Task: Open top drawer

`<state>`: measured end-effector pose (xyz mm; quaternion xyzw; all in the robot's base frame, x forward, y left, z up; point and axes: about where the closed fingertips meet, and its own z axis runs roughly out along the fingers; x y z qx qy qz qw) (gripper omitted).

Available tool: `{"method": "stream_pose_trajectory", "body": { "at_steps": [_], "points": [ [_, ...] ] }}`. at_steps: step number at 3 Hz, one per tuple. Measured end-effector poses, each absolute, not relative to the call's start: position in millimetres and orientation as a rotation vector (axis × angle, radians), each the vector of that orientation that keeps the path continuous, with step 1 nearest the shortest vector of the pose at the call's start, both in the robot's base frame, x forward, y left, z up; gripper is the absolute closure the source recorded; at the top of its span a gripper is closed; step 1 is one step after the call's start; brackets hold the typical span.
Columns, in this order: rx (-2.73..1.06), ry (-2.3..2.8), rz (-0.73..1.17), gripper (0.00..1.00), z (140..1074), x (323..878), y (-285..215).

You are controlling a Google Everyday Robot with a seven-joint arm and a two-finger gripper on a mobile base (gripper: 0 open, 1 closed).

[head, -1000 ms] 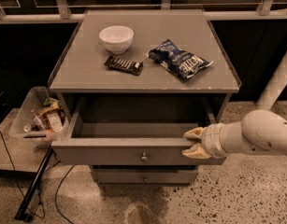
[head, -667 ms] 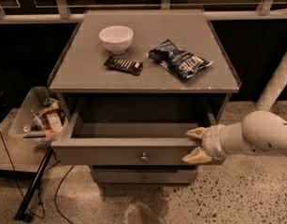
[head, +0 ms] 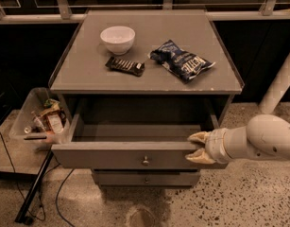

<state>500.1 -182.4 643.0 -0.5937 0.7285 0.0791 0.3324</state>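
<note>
The claw [head: 198, 147] is at the right end of the top drawer's [head: 121, 155] front. Its two fingers [head: 199, 137] are spread apart, one up by the top edge and one lower on the front. The drawer sticks far out of the table [head: 88, 74], so the job looks nearly done. Its knob [head: 145, 161] sits in the middle, well apart from the claw. A pull from one end could twist the drawer and jam it. A big pull could drop it out. A bump could shake the bowl [head: 117, 38] near the table's back edge.
</note>
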Motion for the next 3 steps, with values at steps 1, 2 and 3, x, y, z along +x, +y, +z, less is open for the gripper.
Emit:
{"method": "stream_pose_trajectory", "body": {
  "at_steps": [1,2,3],
  "points": [
    [-1.546,1.906,0.207,1.00,643,489,-187],
    [-1.560,1.880,0.209,1.00,649,473,-178],
    [-1.554,1.883,0.194,1.00,648,453,-184]
  ]
}}
